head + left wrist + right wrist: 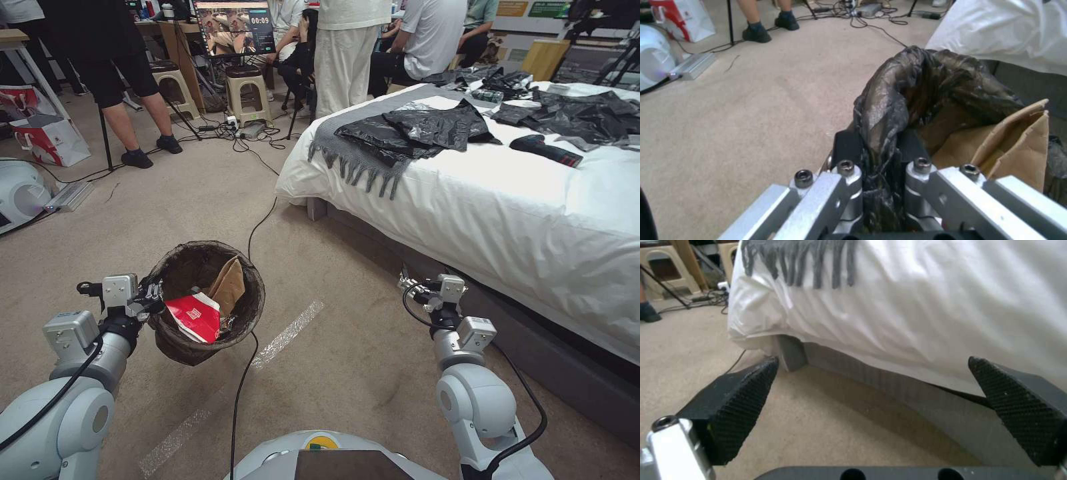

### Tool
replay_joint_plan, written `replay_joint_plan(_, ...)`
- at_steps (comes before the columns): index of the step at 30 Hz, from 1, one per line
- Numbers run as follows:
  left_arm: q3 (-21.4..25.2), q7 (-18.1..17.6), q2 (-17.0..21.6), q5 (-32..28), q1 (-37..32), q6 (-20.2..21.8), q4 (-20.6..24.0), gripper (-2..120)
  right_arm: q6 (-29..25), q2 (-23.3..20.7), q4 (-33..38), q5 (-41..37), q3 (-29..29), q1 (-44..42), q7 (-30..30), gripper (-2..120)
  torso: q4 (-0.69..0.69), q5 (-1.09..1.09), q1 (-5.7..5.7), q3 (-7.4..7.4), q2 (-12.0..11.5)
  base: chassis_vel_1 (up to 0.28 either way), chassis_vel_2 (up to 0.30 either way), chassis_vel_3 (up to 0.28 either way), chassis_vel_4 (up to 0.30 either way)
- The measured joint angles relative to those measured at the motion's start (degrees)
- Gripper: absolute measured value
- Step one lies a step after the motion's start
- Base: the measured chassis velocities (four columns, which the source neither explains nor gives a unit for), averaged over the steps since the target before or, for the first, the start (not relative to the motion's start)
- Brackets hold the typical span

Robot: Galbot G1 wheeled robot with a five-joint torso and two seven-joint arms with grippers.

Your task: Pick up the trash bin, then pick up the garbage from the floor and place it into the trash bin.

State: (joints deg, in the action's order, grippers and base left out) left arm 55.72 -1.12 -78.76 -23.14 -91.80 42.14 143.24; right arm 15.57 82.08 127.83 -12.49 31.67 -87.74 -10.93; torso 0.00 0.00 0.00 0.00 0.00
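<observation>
The trash bin (200,267) hangs above the floor (320,373) at front left, its dark liner bag folded over the rim. My left gripper (155,298) is shut on that rim; in the left wrist view the liner (889,110) is pinched between the left gripper (880,150) fingers. Inside lie garbage pieces: a red packet (195,317) and a tan paper piece (229,285), the latter also seen as brown paper (1018,146). My right gripper (408,283) hangs open and empty above the carpet near the bed; its pads (744,400) stand wide apart.
A bed (507,200) with white bedding, black bags (427,127) and a tool fills the right. A black cable (257,227) runs across the carpet by the bin. Stools, people's legs and a white machine (20,193) stand at the back and left.
</observation>
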Motion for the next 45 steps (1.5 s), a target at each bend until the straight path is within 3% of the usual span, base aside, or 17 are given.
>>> replay_joint_plan(45, 0.2, -0.3, 0.2, -1.8, 0.3, 0.0, -0.3, 6, -0.5, 0.0, -0.5, 0.4, -0.3, -0.2, 0.2, 100, 0.01, 0.00, 0.00, 0.00, 0.0, 0.031, 0.035, 0.034, 0.031)
